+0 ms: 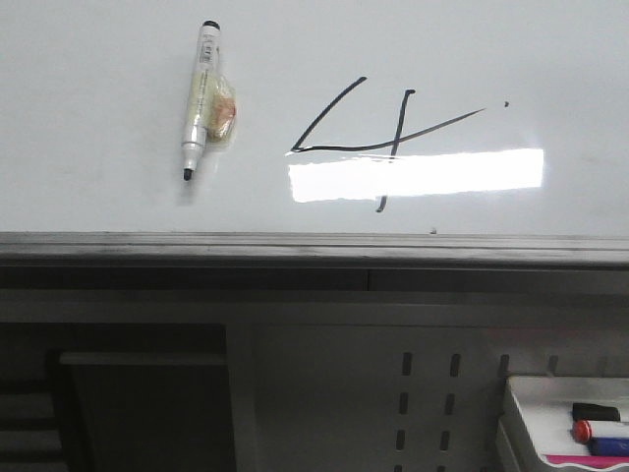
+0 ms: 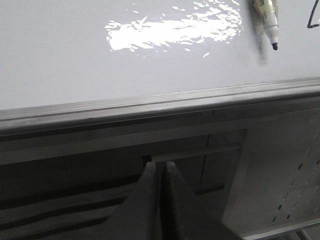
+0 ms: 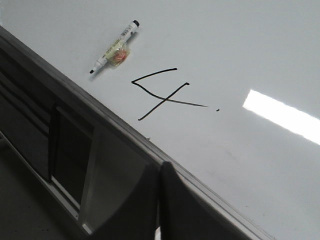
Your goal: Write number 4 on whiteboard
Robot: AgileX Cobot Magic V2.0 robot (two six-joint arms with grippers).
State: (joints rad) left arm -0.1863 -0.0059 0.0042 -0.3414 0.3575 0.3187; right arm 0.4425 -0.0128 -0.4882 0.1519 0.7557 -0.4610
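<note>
Nearest the camera, below the board's edge, sits a grey perforated panel (image 1: pixel 428 398), and at the far right corner of that low area a white tray (image 1: pixel 536 418) holds a few markers, one with a red cap (image 1: pixel 582 431). Above these runs the grey metal edge (image 1: pixel 314 248) of the whiteboard (image 1: pixel 98 118), which fills the rest of the front view. On the left part of the board a white marker (image 1: pixel 198 98) lies flat with its black tip pointing toward the near edge, and a small yellowish wrap with an orange patch (image 1: pixel 224 108) clings to its right side. To the right of it, well apart, stands the number 4 (image 1: pixel 378 133), drawn in thin black line: a slanted left stroke, a long crossbar reaching right, and a short vertical stroke that runs down into a bright rectangular light patch (image 1: pixel 418 174). A tiny black dot (image 1: pixel 506 103) sits just past the crossbar's right end. Neither arm shows in the front view. In the wrist views the left gripper (image 2: pixel 164 172) and the right gripper (image 3: pixel 159 175) each hang off the board's near edge with fingers pressed together, holding nothing.
</note>
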